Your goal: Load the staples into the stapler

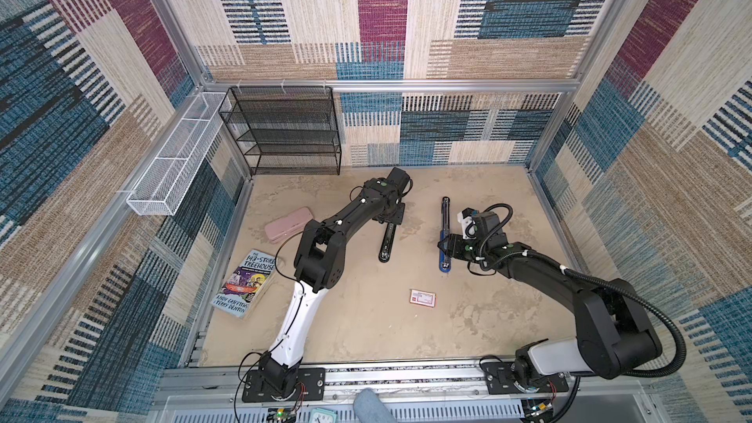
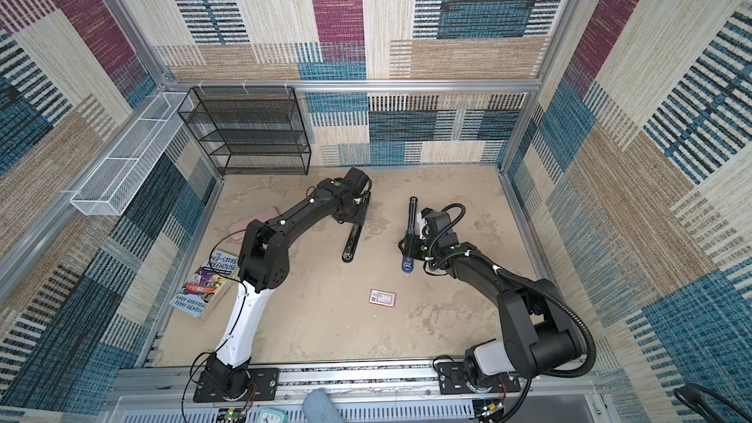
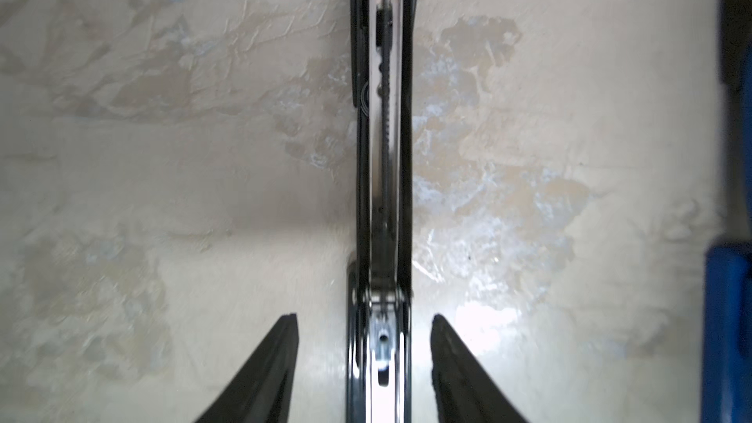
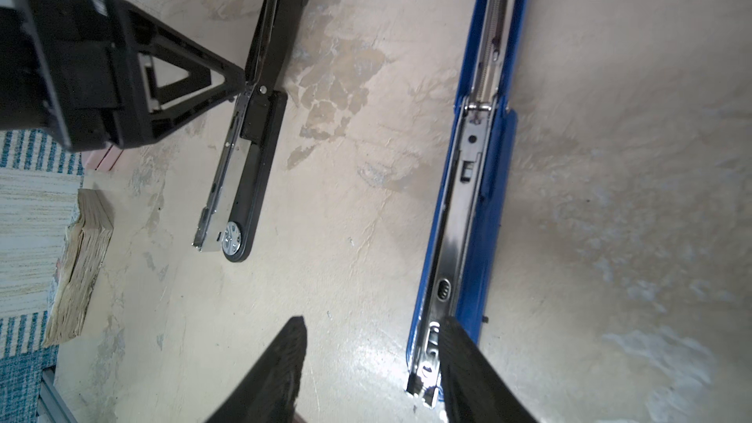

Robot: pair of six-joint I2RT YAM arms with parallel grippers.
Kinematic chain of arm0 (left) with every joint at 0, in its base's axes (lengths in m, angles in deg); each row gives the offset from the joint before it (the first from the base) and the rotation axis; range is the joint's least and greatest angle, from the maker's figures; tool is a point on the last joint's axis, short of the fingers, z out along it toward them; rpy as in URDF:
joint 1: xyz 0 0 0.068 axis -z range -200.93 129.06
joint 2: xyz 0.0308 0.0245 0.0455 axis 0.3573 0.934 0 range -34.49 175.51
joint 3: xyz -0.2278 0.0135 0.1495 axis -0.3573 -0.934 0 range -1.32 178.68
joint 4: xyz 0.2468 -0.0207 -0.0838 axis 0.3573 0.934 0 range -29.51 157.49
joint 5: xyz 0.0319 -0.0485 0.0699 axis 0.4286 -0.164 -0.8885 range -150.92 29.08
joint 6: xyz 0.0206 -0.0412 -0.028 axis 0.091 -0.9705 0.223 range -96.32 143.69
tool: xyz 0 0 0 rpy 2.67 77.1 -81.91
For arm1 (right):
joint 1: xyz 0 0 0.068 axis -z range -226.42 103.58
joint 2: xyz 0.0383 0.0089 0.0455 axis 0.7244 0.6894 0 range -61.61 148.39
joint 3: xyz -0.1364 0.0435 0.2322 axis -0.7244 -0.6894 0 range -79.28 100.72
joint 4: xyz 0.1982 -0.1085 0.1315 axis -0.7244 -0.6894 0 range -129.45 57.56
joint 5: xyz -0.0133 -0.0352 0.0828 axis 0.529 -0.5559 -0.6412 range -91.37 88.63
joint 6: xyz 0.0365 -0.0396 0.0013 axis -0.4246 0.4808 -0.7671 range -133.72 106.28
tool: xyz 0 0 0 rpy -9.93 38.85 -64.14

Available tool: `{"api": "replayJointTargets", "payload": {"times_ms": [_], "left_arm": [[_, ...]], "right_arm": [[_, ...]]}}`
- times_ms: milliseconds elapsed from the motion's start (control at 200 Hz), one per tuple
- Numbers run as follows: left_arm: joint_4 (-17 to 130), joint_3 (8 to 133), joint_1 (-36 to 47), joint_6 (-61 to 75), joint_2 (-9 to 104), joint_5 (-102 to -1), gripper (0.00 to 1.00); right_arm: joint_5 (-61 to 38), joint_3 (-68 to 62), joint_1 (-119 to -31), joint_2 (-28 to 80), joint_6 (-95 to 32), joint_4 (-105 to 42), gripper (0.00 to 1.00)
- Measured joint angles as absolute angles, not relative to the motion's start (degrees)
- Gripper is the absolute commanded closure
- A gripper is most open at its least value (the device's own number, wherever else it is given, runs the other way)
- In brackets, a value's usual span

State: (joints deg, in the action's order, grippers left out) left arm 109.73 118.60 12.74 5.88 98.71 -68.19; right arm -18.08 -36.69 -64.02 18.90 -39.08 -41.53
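- Over at the far middle of the worktop (image 1: 366,331), your left pincer (image 3: 363,317) straddles the black stapler (image 3: 384,136), which lies folded open; both fingers stand clear of its sides, so it's released, gripping nothing.
- Your right pincer (image 4: 373,319) is spread wide too, nothing between its fingers; one fingertip (image 4: 460,360) overlaps one end of the blue stapler (image 4: 464,217), also opened flat. Whether they touch, you can't tell.
- Staples box (image 1: 423,297) sits on the worktop nearer the arm bases, well apart from both staplers, neither pincer near it.
- Pink pencil case (image 1: 288,225) and book (image 1: 248,282) lie toward the left edge.
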Motion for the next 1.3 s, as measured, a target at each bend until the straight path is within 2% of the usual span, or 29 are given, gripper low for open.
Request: {"api": "replayJointTargets", "payload": {"times_ms": [215,391,611,806,1057,1162,1302], "left_arm": [[108.2,103.5,12.85,5.77,84.13,-65.85,0.45],[103.06,84.94,13.48,5.31,69.45,-60.3,0.46],[93.95,63.21,16.43,3.7,56.24,-53.06,0.46],[86.76,51.7,17.43,-0.54,52.77,-47.53,0.47],[82.1,48.33,17.7,-2.16,53.27,-45.04,0.48],[81.77,47.48,17.7,-2.82,53.67,-44.39,0.49],[81.25,46.43,17.7,-3.39,54.17,-44.06,0.49]], "right_arm": [[-19.8,-39.12,-64.68,14.49,-37.82,-42.69,0.48],[-20.96,-41.37,-68.9,12.41,-37.42,-44.5,0.48],[-21.33,-46.09,-74.23,12.8,-38.82,-45.42,0.49],[-22.23,-48.32,-76.57,16.0,-40.66,-44.91,0.52],[-25.42,-46.77,-80.44,21.7,-41.77,-38.69,0.58],[-26.58,-45.52,-81.99,23.82,-42.16,-37.4,0.57],[-27.3,-44.14,-82.84,25.44,-42.95,-36.32,0.51]]}}
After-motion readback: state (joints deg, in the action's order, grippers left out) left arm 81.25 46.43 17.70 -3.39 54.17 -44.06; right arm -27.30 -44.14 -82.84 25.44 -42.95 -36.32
